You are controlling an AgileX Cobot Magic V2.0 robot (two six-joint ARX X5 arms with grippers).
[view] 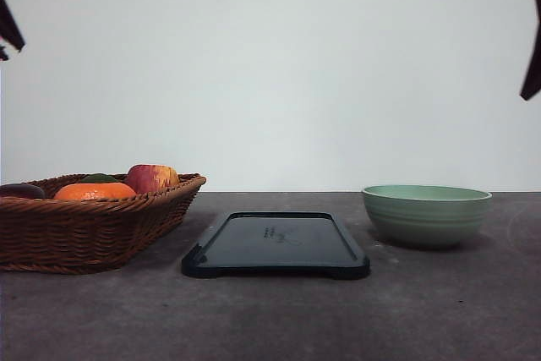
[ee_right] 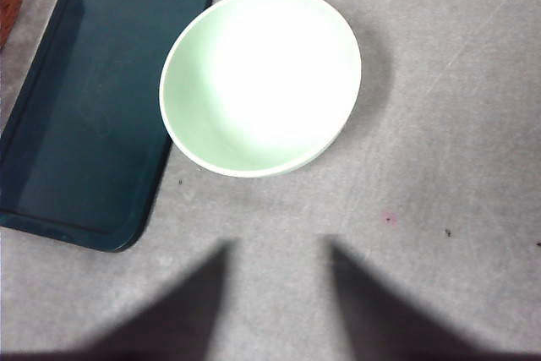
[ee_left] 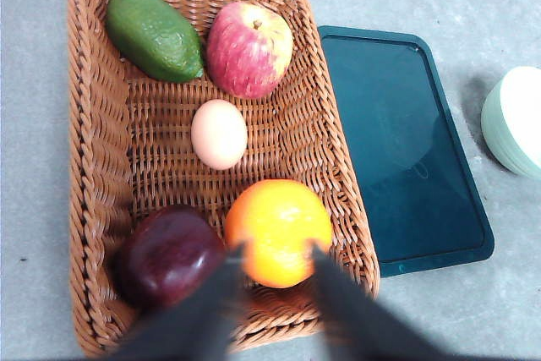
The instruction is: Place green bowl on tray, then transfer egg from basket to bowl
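Observation:
The pale green bowl [view: 427, 216] stands empty on the table, right of the dark tray [view: 275, 247] and not touching it. The wicker basket [view: 84, 234] sits to the tray's left. In the left wrist view the egg [ee_left: 219, 134] lies in the middle of the basket [ee_left: 93, 166], and my left gripper [ee_left: 275, 251] hangs open high above the basket's near end, over an orange. My right gripper [ee_right: 278, 244] hovers open well above the table, just beside the bowl [ee_right: 262, 82], with the tray [ee_right: 93, 99] alongside. Both grippers hold nothing.
Around the egg in the basket lie an avocado [ee_left: 155, 34], a red apple [ee_left: 249, 48], an orange [ee_left: 279, 232] and a dark purple fruit [ee_left: 167, 255]. Dark arm parts hang at the upper left [view: 8, 27] and upper right [view: 531, 40] in the front view. A wall stands behind the table.

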